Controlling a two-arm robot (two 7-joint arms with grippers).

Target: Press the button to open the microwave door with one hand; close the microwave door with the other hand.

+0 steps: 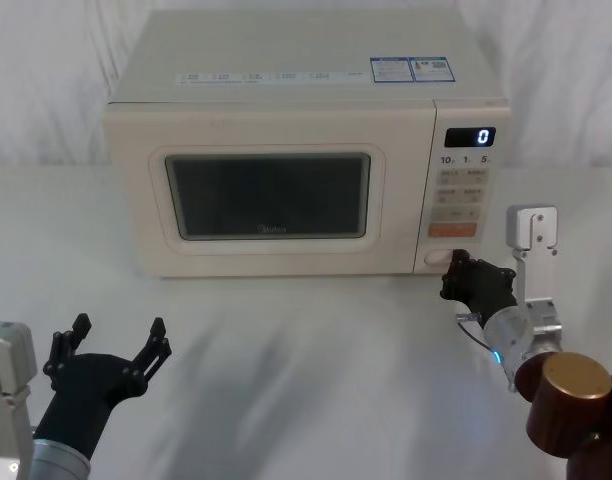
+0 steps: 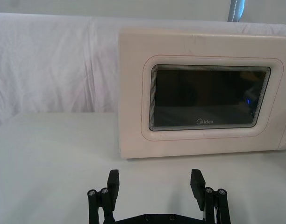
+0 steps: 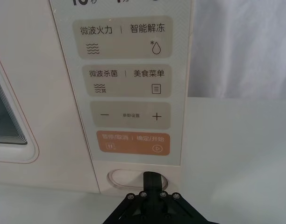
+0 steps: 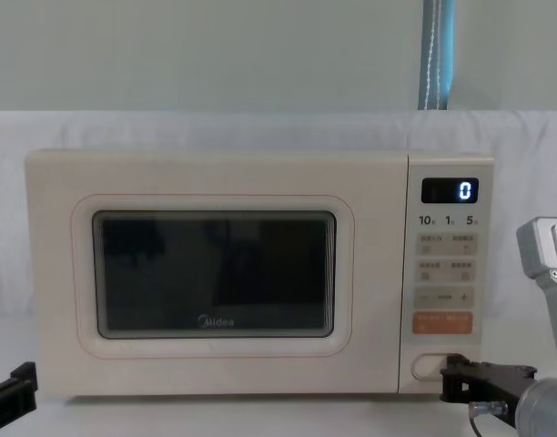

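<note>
1. From the head, I'm seeing the right end effector (image 1: 456,268) closed narrow at the button (image 1: 434,261), low on the keypad panel (image 1: 464,195); the left end effector (image 1: 118,338) is hovering spread wide over the table (image 1: 306,350).
2. Left wrist: the microwave door (image 2: 206,98) is sitting flush, shut.
3. Right wrist: the fingertip (image 3: 153,179) is touching the button.
4. Chest: the right end effector is meeting the button under the orange key (image 4: 442,322).

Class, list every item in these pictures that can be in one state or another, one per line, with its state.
microwave door: shut, flush with the body.
button: right pincer tip at it; pressed or not, cannot tell.
display: lit, showing 0.
left pincer: open, hovering low before the microwave, holding nothing.
</note>
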